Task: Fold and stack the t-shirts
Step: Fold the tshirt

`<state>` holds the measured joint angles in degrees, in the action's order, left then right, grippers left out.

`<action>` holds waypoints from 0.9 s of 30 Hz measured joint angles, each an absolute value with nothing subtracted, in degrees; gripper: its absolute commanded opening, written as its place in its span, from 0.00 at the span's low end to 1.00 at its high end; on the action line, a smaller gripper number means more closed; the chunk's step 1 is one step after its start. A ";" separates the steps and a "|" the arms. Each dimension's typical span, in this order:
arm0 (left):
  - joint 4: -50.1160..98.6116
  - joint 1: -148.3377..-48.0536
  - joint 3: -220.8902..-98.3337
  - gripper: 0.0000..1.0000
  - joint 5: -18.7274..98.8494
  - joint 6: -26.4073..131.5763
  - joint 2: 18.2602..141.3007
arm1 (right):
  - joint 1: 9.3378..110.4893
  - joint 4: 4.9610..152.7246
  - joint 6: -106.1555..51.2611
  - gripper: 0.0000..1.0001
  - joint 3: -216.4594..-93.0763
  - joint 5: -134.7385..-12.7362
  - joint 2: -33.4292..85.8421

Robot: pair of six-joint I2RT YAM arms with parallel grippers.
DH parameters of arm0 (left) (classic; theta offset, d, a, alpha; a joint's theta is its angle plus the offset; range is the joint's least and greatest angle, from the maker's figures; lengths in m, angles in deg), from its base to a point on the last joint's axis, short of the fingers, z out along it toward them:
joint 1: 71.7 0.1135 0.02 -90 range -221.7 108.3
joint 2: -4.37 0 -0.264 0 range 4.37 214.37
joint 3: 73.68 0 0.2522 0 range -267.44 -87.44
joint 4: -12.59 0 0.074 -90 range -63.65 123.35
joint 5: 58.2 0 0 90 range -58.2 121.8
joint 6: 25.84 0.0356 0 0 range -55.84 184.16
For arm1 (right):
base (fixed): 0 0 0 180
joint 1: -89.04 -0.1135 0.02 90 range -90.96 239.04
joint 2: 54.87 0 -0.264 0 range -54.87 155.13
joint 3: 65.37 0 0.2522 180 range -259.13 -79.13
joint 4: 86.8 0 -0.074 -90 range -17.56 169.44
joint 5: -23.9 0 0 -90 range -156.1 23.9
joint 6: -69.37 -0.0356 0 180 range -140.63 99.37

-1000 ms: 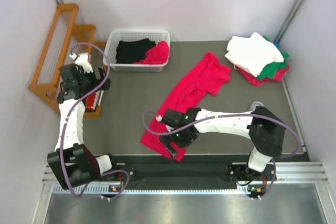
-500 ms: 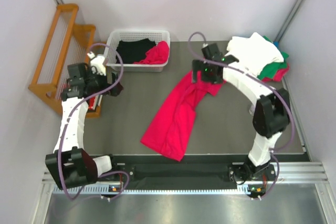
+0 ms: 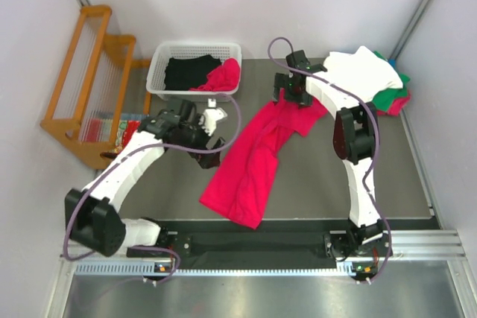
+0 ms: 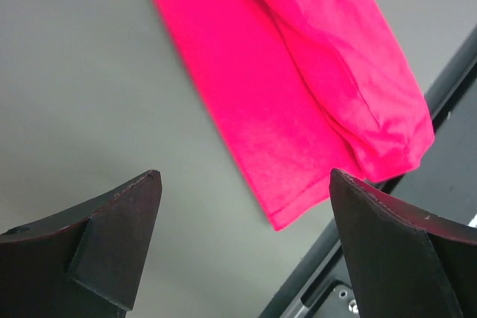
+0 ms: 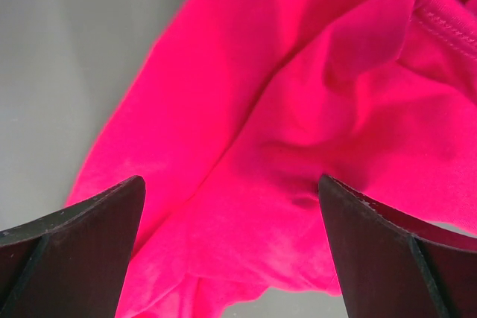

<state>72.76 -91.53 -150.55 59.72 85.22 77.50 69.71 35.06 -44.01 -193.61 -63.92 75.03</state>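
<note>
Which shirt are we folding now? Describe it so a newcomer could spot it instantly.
Start at the white basket at the table's far edge. Just right of it, a crimson t-shirt lies alone, stretched diagonally across the grey mat toward the near edge. Unlike the folded stack in the far right corner and the shirts inside the basket, it is spread out and rumpled.

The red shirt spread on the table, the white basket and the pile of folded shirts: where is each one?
red shirt [image 3: 250, 169], overhead view, middle of its body.
white basket [image 3: 158, 80], overhead view, left wall.
pile of folded shirts [image 3: 361, 76], overhead view, the white top shirt.
</note>
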 measured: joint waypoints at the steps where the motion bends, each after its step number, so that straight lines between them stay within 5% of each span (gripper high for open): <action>1: 73.01 -92.80 -150.53 0.99 59.09 85.49 78.96 | 69.88 34.90 -44.03 1.00 -193.61 -64.05 75.38; 11: 74.49 -98.44 -150.55 0.98 54.78 88.48 91.97 | 73.42 33.27 -44.25 1.00 -195.45 -64.73 77.20; 27: 72.92 -98.66 -155.12 0.98 52.14 88.31 92.88 | 75.81 31.39 -45.76 1.00 -210.55 -69.78 88.80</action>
<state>72.92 -98.66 -155.12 52.14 88.31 92.88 75.81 31.39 -45.76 -210.55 -69.78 88.80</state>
